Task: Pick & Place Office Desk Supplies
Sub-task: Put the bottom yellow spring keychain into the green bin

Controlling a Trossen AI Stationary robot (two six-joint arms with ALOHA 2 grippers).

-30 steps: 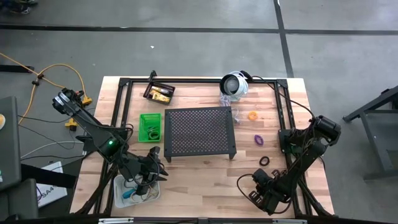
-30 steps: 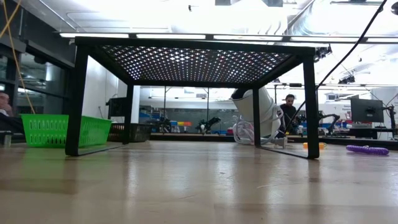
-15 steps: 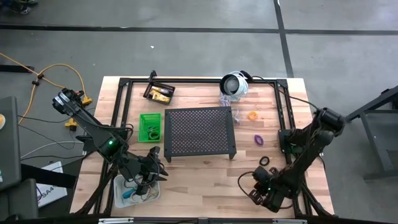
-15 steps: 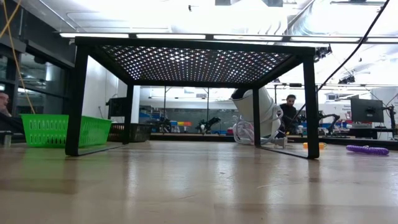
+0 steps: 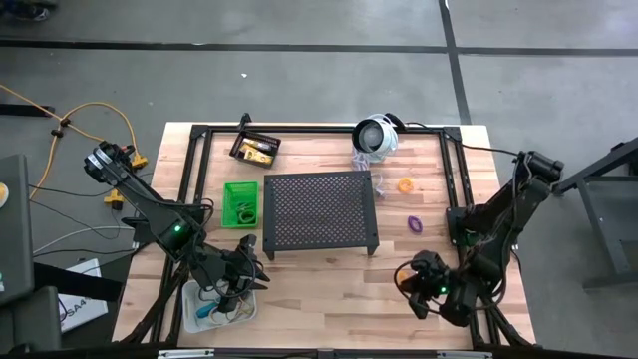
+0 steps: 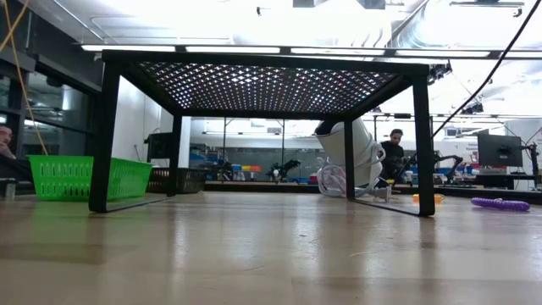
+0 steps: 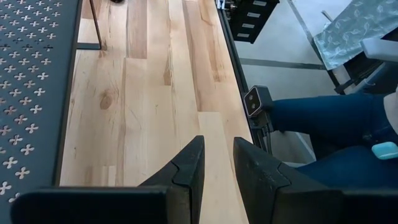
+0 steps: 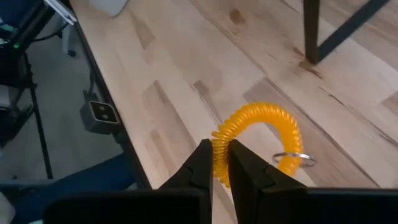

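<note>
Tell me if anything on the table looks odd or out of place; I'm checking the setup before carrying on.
Only loose pieces: the orange loop, purple loop and black loop lie on the bare wood right of the perforated stand, outside any bin. The right pincer is shut on a yellow coil loop. Nothing looks spilled or damaged.

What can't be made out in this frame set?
- Clear bin, high view: the left end effector and arm overlap it; its contents are too small to identify.
- Black bin, high view: contents too small to tell.
- Right end effector, right wrist view: shut on a yellow coil loop, whose lower end runs behind the fingers.
- Low view: neither end effector shows.
</note>
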